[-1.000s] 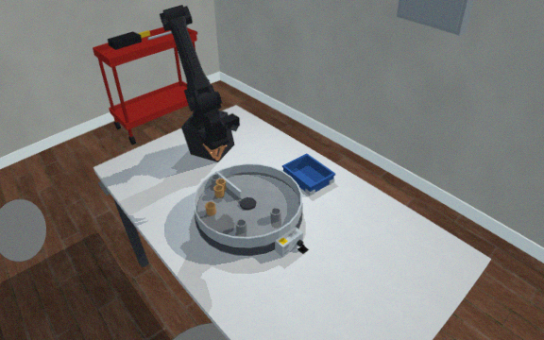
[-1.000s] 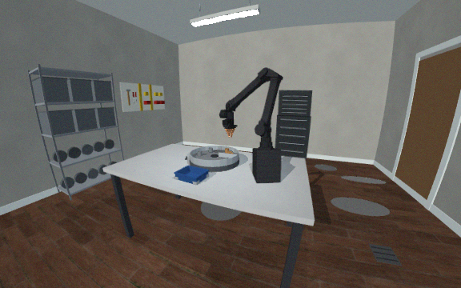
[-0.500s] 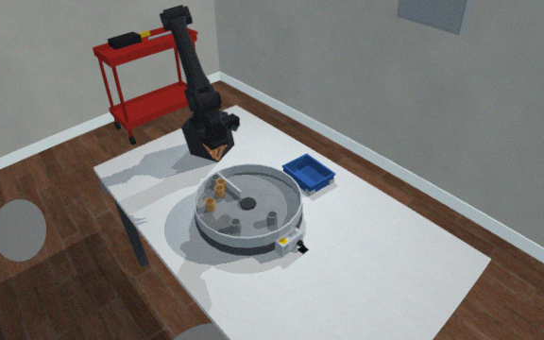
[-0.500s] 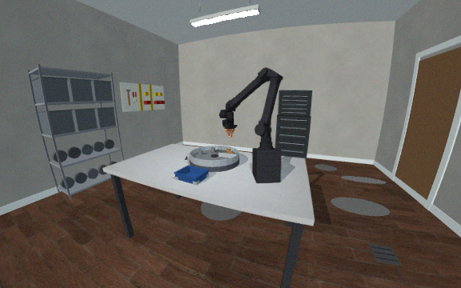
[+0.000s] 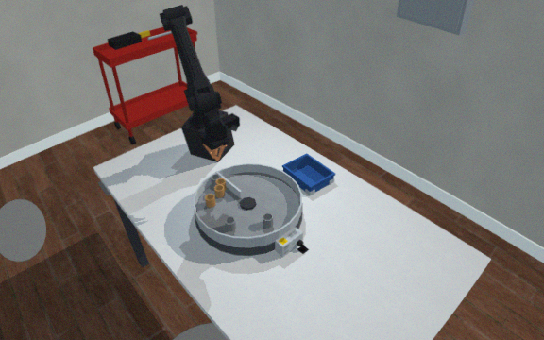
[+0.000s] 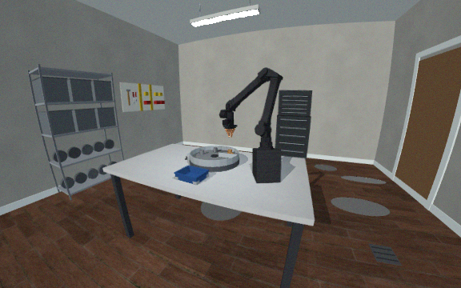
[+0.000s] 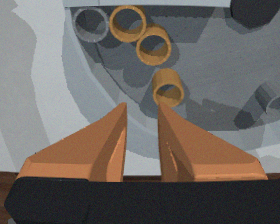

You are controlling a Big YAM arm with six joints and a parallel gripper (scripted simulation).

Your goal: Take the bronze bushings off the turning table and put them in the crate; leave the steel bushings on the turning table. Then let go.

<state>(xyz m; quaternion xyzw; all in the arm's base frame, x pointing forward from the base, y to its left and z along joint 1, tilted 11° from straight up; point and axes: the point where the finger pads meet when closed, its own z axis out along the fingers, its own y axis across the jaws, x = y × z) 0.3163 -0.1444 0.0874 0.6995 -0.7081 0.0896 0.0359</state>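
The grey turning table [image 5: 248, 208] holds three bronze bushings [image 5: 220, 182] [image 5: 219, 191] [image 5: 211, 200] grouped at its left side by a white bar [image 5: 228, 183]. Two steel bushings [image 5: 230, 222] [image 5: 267, 221] stand near its front. In the wrist view the bronze bushings [image 7: 128, 23] [image 7: 153, 46] [image 7: 168, 87] lie ahead of my fingers, with a steel bushing [image 7: 91, 24] beside the farthest one. My gripper [image 5: 215, 152] [image 7: 142, 111] hangs above the table's back-left rim, fingers a little apart with nothing between them. The blue crate [image 5: 309, 172] is empty, to the right of the turning table.
A black hub [image 5: 247, 203] sits at the turning table's centre, and a control box [image 5: 287, 242] at its front. My arm's base [image 6: 266, 165] stands on the white table behind. A red cart [image 5: 146, 80] stands by the wall.
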